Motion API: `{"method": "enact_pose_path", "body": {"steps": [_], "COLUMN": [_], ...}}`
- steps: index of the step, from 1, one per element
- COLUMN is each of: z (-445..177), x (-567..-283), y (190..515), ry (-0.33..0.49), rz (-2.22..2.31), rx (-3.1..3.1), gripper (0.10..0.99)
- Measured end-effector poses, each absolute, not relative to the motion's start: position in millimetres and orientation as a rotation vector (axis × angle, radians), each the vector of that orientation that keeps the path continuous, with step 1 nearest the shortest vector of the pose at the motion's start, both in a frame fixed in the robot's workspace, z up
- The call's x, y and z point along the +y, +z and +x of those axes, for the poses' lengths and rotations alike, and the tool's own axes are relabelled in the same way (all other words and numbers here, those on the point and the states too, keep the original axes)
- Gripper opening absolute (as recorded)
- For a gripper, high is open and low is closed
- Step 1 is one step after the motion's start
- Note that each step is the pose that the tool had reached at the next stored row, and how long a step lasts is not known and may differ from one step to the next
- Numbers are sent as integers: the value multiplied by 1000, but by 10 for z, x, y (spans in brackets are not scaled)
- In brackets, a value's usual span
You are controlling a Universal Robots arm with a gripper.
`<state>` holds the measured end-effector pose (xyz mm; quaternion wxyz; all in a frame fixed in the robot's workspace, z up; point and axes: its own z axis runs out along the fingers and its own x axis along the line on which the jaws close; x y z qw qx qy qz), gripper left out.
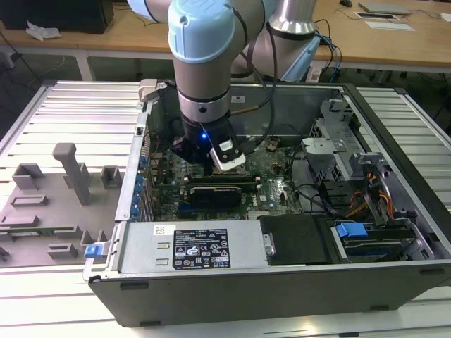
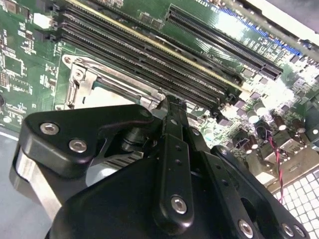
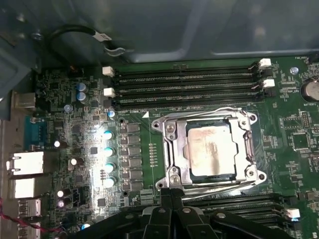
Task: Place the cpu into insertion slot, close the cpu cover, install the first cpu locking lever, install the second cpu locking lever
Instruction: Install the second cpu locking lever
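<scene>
The gripper hovers with jaws closed on nothing just short of the insertion slot, where the cpu sits under the closed cpu cover: light, rigid, fragile, judged best handled by edges.

The cpu lies flat under the closed cpu cover.

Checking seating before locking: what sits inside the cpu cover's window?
In the first wrist view, the cpu shows through the cpu cover; the insertion slot's contacts beneath are covered.
</scene>
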<state>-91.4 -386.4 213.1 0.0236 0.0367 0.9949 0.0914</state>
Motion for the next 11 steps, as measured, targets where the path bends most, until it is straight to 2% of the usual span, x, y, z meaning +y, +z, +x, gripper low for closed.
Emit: {"method": "enact_pose_path", "body": {"steps": [11], "z": [-917], "x": [-3932], "y": [2093], "ry": [296], "rz": [120], "rx": [3077], "gripper": [106]}}
